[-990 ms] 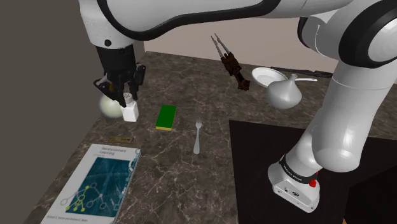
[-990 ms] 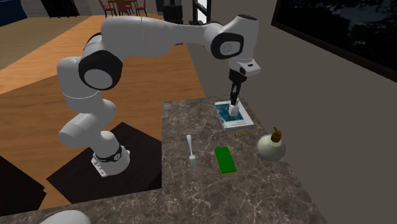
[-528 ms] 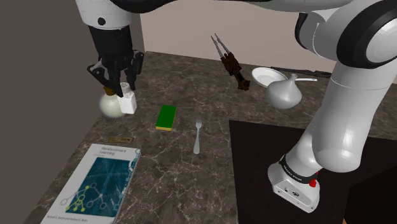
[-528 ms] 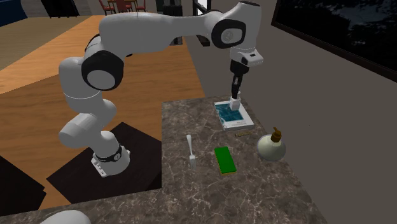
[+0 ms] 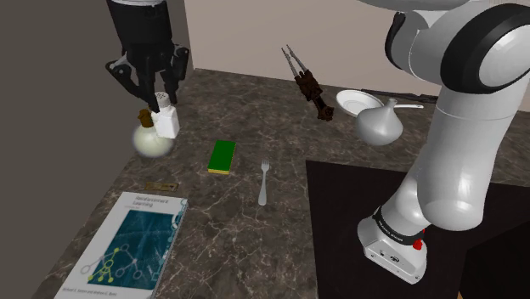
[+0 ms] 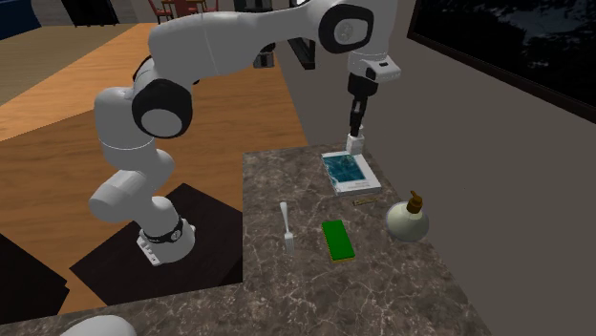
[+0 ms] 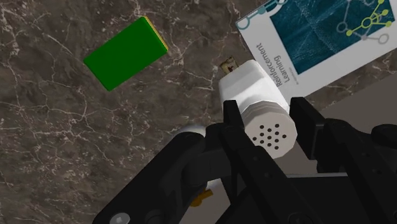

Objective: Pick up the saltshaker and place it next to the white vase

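My gripper [image 5: 159, 102] is closed to the width of the white saltshaker [image 5: 167, 122], with 1 finger [image 7: 232, 121] on each side of its upper body and its perforated cap facing back toward my wrist. The shaker hangs in my grasp, clear of the dark marble countertop [image 5: 280, 212]. Below me lie a book with a teal cover [image 7: 324, 38] and a small brass piece [image 7: 226, 63], and a green sponge [image 7: 127, 52] lies further aside. A round cream bottle with a brown stopper [image 5: 150, 141] stands close by the shaker. The pale grey vase [image 5: 380, 125] stands well away from me, near a white dish [image 5: 357, 100], with a fork [image 5: 264, 183] lying roughly between us.
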Action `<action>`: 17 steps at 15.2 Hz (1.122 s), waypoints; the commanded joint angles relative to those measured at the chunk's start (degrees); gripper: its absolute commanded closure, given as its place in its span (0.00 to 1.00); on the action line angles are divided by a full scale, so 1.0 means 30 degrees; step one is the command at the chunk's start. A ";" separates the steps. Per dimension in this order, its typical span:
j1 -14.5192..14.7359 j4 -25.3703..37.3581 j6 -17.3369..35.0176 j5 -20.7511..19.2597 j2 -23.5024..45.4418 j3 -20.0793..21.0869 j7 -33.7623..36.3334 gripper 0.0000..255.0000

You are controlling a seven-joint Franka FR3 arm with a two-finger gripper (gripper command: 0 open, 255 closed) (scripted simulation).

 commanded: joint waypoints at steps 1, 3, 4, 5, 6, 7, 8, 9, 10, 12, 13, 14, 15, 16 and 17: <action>0.0224 0.0957 -0.0714 -0.0149 0.0269 0.0003 0.0038 1.00; 0.0435 0.1798 -0.1292 -0.0300 0.0546 -0.0006 0.0059 1.00; -0.0304 0.0153 -0.0711 0.0293 -0.0621 0.0042 -0.0256 1.00; -0.0978 -0.1303 -0.0225 0.0856 -0.1711 0.0072 -0.0618 1.00; -0.1573 -0.2620 0.0187 0.1408 -0.2750 0.0049 -0.1024 1.00; -0.2099 -0.3828 0.0534 0.1947 -0.3749 -0.0021 -0.1466 1.00; -0.2540 -0.4945 0.0826 0.2470 -0.4716 -0.0155 -0.1938 1.00; -0.2927 -0.5987 0.1068 0.2968 -0.5651 -0.0321 -0.2429 1.00; -0.3246 -0.6965 0.1264 0.3440 -0.6557 -0.0535 -0.2932 1.00; -0.3728 -0.8757 0.1539 0.4281 -0.8279 -0.1054 -0.3953 1.00; -0.3919 -0.9583 0.1625 0.4648 -0.9098 -0.1335 -0.4462 1.00; -0.4068 -1.0368 0.1681 0.4975 -0.9888 -0.1640 -0.4964 1.00; -0.4183 -1.1116 0.1711 0.5263 -1.0651 -0.1963 -0.5457 1.00; -0.4263 -1.1829 0.1718 0.5510 -1.1388 -0.2304 -0.5939 1.00; -0.4325 -1.2511 0.1703 0.5719 -1.2100 -0.2653 -0.6410 1.00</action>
